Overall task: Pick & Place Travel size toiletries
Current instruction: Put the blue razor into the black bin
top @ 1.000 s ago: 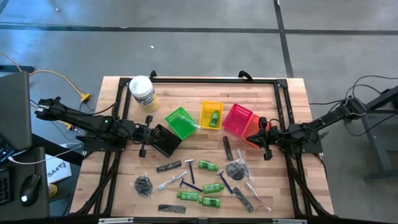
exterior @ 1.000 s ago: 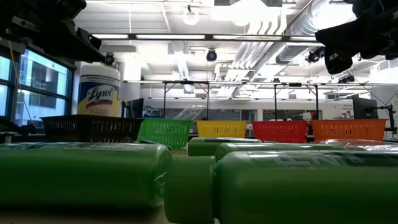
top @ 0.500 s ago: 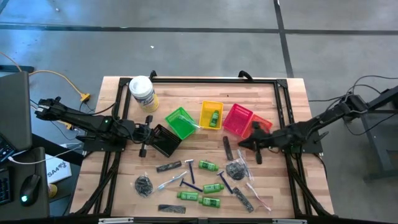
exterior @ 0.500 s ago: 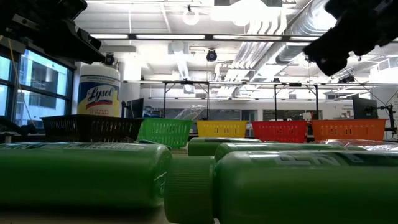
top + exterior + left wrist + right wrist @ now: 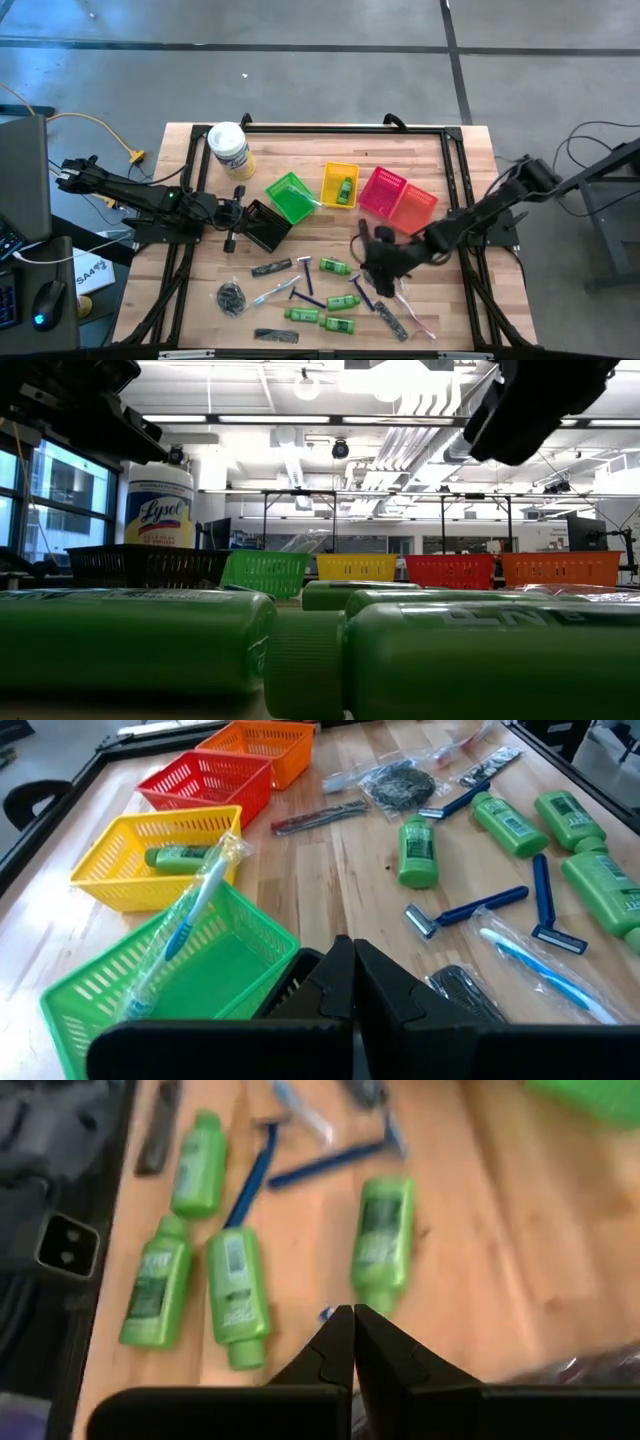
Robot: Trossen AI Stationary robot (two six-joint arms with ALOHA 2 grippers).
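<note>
High view: the toiletries lie scattered over the near half of the counter [image 5: 200, 290] — green bottles [image 5: 340, 302], blue razors [image 5: 305, 296], a toothbrush [image 5: 262, 294], combs [image 5: 275, 335] and a mesh bundle [image 5: 231, 298]. One more green bottle [image 5: 344, 189] lies in the yellow basket [image 5: 340, 170], at twelve o'clock from the spread. The right tool [image 5: 366, 250] hangs over the spread, at three o'clock from its middle, fingers pressed together and holding nothing. The left tool [image 5: 240, 215], also pinched closed and empty, waits at ten o'clock, beside the black basket [image 5: 266, 226]. Green [image 5: 290, 196], red [image 5: 381, 190] and orange [image 5: 414, 208] baskets line the middle; a white-lidded tub [image 5: 229, 147] stands at eleven o'clock.
</note>
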